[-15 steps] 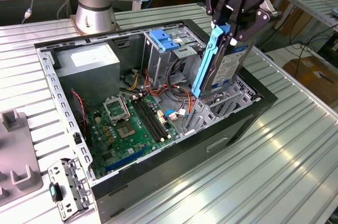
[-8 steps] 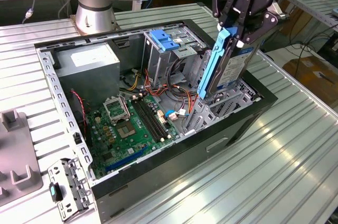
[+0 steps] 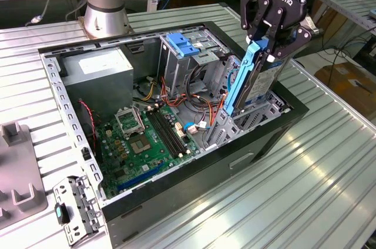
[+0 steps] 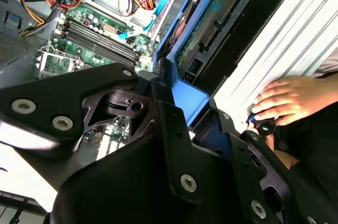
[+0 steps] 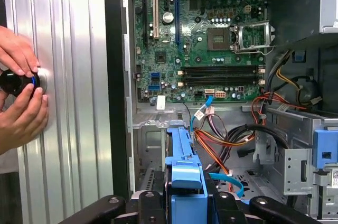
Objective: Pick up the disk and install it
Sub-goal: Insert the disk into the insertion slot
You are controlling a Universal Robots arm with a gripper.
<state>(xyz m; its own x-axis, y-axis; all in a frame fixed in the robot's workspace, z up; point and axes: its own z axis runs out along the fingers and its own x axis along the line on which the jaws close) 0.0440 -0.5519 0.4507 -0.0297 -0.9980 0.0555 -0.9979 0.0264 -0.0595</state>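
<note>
The disk [image 3: 249,81], a black drive with bright blue rails, stands on edge, tilted, over the drive bay [image 3: 258,114] at the exterior view's right end of the open computer case [image 3: 194,199]. Its lower end reaches down among the bay's metal walls. My gripper [image 3: 273,46] is shut on the disk's upper end. In the second wrist view the black fingers [image 4: 169,123] clamp a blue rail [image 4: 191,100], and the disk's circuit-board face [image 4: 211,18] runs away from them. In the first wrist view the blue rail [image 5: 185,174] sits between the finger bases.
Inside the case lie a green motherboard [image 3: 147,137], a grey power supply [image 3: 97,70], orange and red cables [image 3: 200,102] and a drive cage with a light-blue bracket [image 3: 183,43]. A person's hands [image 5: 21,92] hold a black knob on the ribbed table beside the case. A loose metal bracket [image 3: 73,211] lies nearby.
</note>
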